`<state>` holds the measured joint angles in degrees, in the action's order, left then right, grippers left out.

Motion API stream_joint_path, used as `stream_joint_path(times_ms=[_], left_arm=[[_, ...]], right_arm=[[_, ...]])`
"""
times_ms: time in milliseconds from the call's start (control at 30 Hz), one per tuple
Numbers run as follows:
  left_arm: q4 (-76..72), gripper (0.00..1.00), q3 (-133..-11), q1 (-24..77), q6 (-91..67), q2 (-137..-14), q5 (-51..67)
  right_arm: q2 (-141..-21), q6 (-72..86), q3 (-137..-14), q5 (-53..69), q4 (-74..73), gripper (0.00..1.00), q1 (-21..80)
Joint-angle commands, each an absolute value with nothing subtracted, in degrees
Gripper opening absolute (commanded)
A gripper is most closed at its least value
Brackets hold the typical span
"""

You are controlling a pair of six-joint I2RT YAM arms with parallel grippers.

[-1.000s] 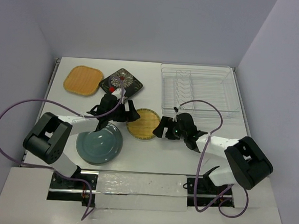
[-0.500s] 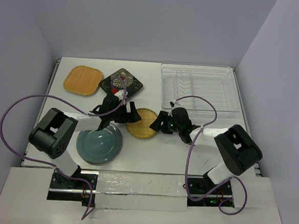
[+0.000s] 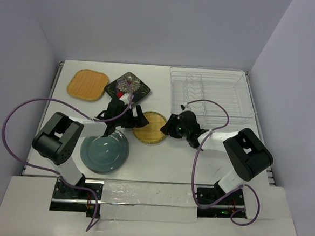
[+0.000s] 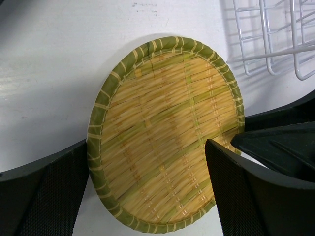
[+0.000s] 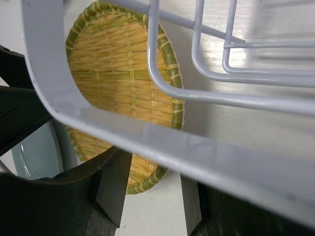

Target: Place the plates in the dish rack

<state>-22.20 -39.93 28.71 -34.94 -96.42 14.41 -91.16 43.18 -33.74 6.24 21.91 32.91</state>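
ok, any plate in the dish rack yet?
No: the dish rack holds only its wire dividers; the teal plate, yellow plate, black plate and orange plate are all outside it, to its left.

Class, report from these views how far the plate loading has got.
Done: nothing; the dish rack holds no plates. In hand: the yellow plate, on the table, the open left pincer and the right pincer at opposite rims. Left: all four, including the teal plate, black plate and orange plate.
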Motion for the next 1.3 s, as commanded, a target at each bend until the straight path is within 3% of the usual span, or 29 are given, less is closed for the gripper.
stream_joint_path(times_ms=[0,233,933,1200,1233,1267], left_arm=[[-27.5,0.99,-39.1,29.7,-37.0,-97.3,21.0],[-27.9,0.99,-38.4,30.0,-37.4,-96.9,20.9],[-30.8,0.99,-36.4,30.7,-38.5,-95.5,22.4],[-30.7,0.99,-35.1,30.8,-38.4,-91.4,21.4],[-29.6,0.99,-35.0,30.8,-38.7,-88.4,20.6],[-29.6,0.99,-34.7,30.8,-38.7,-88.3,20.5]], right_arm=[[-93.7,49.7,-32.7,11.2,21.8,0.48,33.4],[-86.3,52.1,-26.4,12.5,32.3,0.47,33.7],[-83.5,54.0,-29.2,4.2,28.5,0.41,37.6],[-79.4,50.7,-33.1,-2.3,20.6,0.13,40.5],[-77.2,49.1,-33.7,-5.9,18.1,0.03,41.6],[-75.8,49.0,-33.7,-6.0,16.9,0.03,41.7]])
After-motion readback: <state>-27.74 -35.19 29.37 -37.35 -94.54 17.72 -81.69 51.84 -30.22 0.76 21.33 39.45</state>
